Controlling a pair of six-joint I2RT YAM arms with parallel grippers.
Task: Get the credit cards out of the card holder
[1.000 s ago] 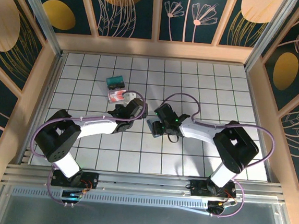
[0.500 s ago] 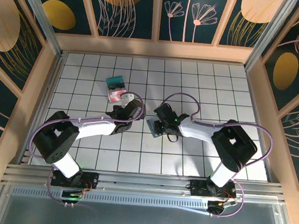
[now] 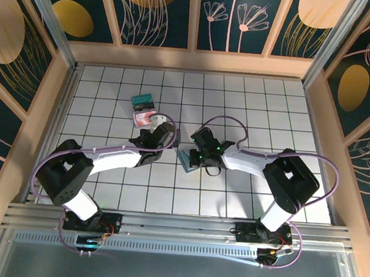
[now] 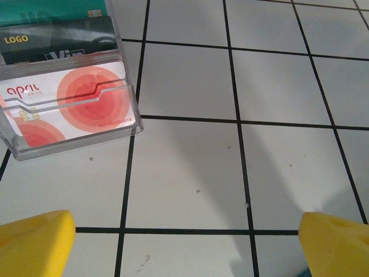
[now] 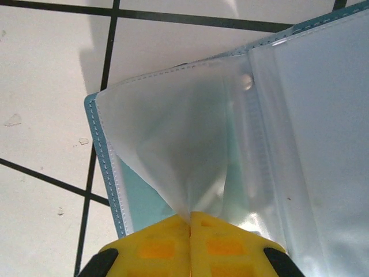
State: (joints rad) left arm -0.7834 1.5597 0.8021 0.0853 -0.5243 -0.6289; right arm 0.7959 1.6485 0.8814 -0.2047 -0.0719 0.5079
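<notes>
Just now, pinching a clear plastic pocket (image 5: 173,150) of the card holder (image 5: 102,167) with the right gripper (image 5: 190,219): yellow fingers (image 5: 150,245) pressed flat together on the film, pulled up to a peak at the pinch. Lies spread open on the white tiles (image 4: 184,173), blue stitched edge at the left of the right wrist view. Shows a pale teal tint behind the pocket; cannot tell whether card or lining. From above, sits at mid-frame, right under that gripper, just right of the left gripper (image 4: 184,245). There, yellow fingertips (image 4: 34,239) spread to the two lower corners of the left wrist view, nothing held between. At upper left of that view, a clear plastic stand (image 4: 75,141) with a white-and-red card (image 4: 86,98) in front, a dark card (image 4: 57,43) behind.
</notes>
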